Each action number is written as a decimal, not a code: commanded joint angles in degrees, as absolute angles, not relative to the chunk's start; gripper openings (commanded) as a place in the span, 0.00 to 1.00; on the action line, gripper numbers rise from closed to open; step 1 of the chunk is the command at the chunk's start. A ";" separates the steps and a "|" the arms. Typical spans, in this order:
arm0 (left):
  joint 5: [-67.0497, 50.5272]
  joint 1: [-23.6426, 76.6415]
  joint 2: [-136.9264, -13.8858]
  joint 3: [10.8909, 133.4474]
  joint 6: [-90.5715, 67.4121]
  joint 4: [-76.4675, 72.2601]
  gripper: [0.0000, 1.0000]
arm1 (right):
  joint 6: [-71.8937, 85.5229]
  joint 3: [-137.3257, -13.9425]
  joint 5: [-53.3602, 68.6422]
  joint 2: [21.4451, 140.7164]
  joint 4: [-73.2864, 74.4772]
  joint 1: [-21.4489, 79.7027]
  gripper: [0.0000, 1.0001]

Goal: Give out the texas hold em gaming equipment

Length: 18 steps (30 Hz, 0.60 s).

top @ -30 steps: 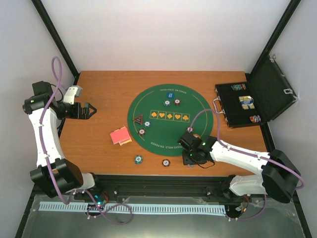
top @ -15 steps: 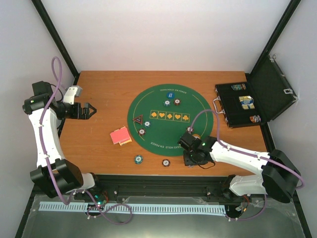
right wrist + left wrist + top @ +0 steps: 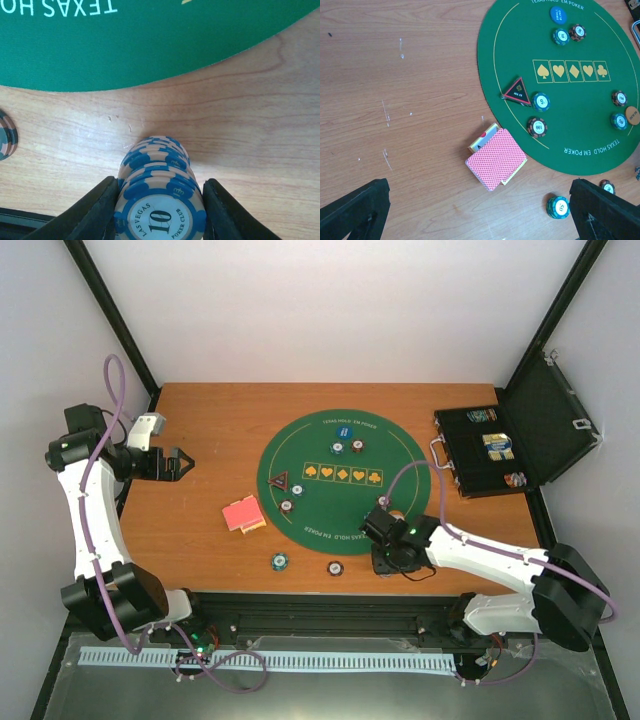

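Observation:
My right gripper [image 3: 160, 184] is shut on a stack of blue-and-cream poker chips [image 3: 161, 205] marked 10, which stands on the wood just off the near edge of the green mat [image 3: 150, 45]. In the top view this gripper [image 3: 388, 565] points down near the table's front edge. The left gripper [image 3: 185, 462] hangs open and empty over the far left of the table. Its wrist view shows the pink-backed cards [image 3: 496, 158], a black triangular button [image 3: 516, 92], a blue button [image 3: 558, 14], an orange button [image 3: 632, 115] and several chips on the mat.
Two loose chip stacks [image 3: 281, 561] [image 3: 335, 567] sit on the wood near the front edge. The black case [image 3: 490, 455] lies open at the right with more chips inside. The green mat [image 3: 340, 525] covers the table's middle.
The right gripper's jaws have narrowed onto the chip stack and the wrist has hardly moved. The left arm has not moved.

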<state>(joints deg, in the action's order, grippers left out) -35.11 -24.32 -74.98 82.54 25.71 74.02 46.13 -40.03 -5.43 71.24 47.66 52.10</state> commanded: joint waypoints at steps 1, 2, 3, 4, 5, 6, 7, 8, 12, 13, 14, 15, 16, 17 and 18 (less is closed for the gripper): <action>-35.40 -24.31 -73.87 84.38 25.80 74.82 1.00 | 46.20 -42.31 -6.98 69.43 49.90 52.73 0.24; -35.42 -24.28 -73.91 84.49 25.84 74.81 1.00 | 46.04 -43.00 -7.21 69.21 50.49 52.69 0.22; -35.39 -24.32 -73.97 84.52 25.82 74.80 1.00 | 45.82 -43.74 -7.42 68.99 51.12 52.71 0.21; -35.34 -24.26 -73.94 84.53 25.83 74.83 1.00 | 45.66 -44.51 -7.53 68.81 51.71 52.69 0.21; -35.35 -24.31 -74.07 84.55 25.79 74.89 1.00 | 45.45 -45.42 -7.69 68.70 52.35 52.71 0.20; -35.37 -24.30 -74.02 84.50 25.82 74.87 1.00 | 45.22 -46.33 -7.84 68.65 52.95 52.73 0.20; -35.35 -24.31 -74.03 84.51 25.84 74.89 1.00 | 45.01 -47.31 -7.97 68.57 53.51 52.70 0.20; -35.39 -24.34 -74.08 84.57 25.84 74.91 1.00 | 44.74 -48.31 -8.12 68.56 53.93 52.73 0.20; -35.22 -24.34 -74.22 84.57 25.78 74.90 1.00 | 43.30 -54.12 -8.65 69.92 54.50 52.73 0.21; -35.15 -24.35 -74.31 84.55 25.83 74.90 1.00 | 42.68 -56.03 -8.88 70.98 54.38 52.73 0.21; -35.09 -24.32 -74.32 84.57 25.84 74.90 1.00 | 42.00 -57.89 -9.04 72.53 54.36 52.73 0.21; -35.06 -24.34 -74.27 84.60 25.77 74.91 1.00 | 41.17 -60.09 -9.06 74.37 54.19 52.73 0.21; -34.99 -24.32 -74.27 84.56 25.77 74.92 1.00 | 40.35 -62.28 -8.98 76.44 53.95 52.72 0.21; -34.98 -24.34 -74.27 84.51 25.83 74.96 1.00 | 39.07 -64.38 -8.85 79.65 53.56 52.73 0.21; -34.95 -24.32 -74.19 84.52 25.77 75.01 1.00 | 38.12 -66.52 -8.74 82.11 53.14 52.73 0.21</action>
